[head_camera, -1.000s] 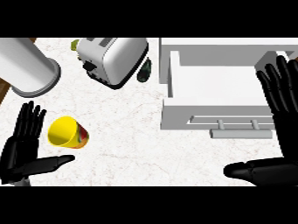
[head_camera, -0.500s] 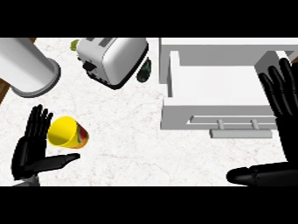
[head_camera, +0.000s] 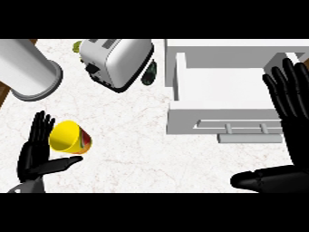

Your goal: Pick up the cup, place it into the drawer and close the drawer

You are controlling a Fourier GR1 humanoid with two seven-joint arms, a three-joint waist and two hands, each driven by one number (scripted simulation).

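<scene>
The yellow cup point(head_camera: 70, 136) stands upright on the white counter point(head_camera: 137, 149), left of the open drawer point(head_camera: 224, 86). The left hand point(head_camera: 37, 152) has moved closer — its straight fingers now sit right beside the cup, holding nothing. The right hand point(head_camera: 297, 104) stays open over the drawer's right side — fingers up.

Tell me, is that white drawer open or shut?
Open: the drawer is pulled out, its bare white inside showing, handle toward the robot.

A kitchen: marble counter point(head_camera: 137, 136), toaster point(head_camera: 117, 61), open white drawer point(head_camera: 227, 97).
</scene>
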